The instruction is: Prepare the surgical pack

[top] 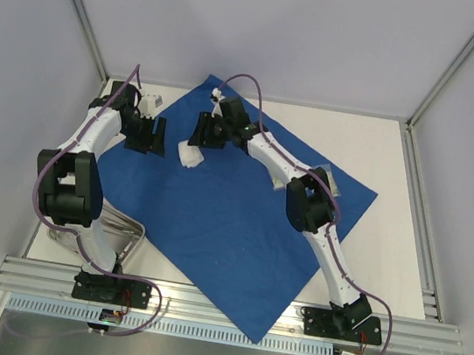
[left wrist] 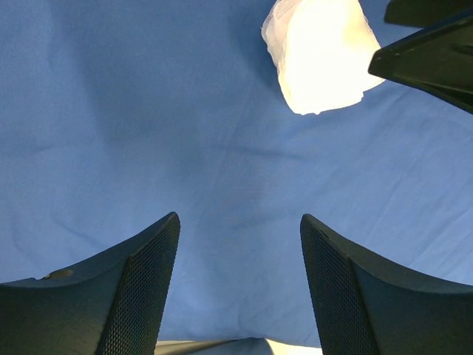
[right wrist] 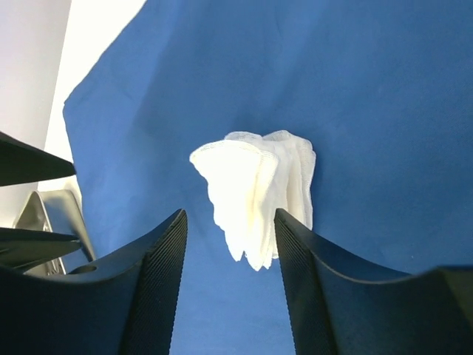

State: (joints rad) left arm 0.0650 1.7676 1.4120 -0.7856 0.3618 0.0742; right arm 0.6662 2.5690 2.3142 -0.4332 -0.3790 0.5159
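Drape (top: 239,222) of royal blue, spread flat and askew on table (top: 395,244), with near corner reaching past the near edge. Carries a small wad of white gauze (top: 191,155) toward the far corner. Right gripper (right wrist: 229,222) wide apart just at the gauze, with wad in front of the gap; pinches nothing, as far as visible. Left gripper (left wrist: 239,222) also wide apart, hovering over bare cloth near the gauze; holds nothing. Steel tray (top: 127,235) off the cloth, under left arm.

Possible troubles from here:
- pinching cloth together with gauze, and so raising a ridge in the flat sheet
- knocking the wad aside with one fingertip
- collision of the two grippers, being so close together
- sliding of the overhanging corner with any pull toward the near edge
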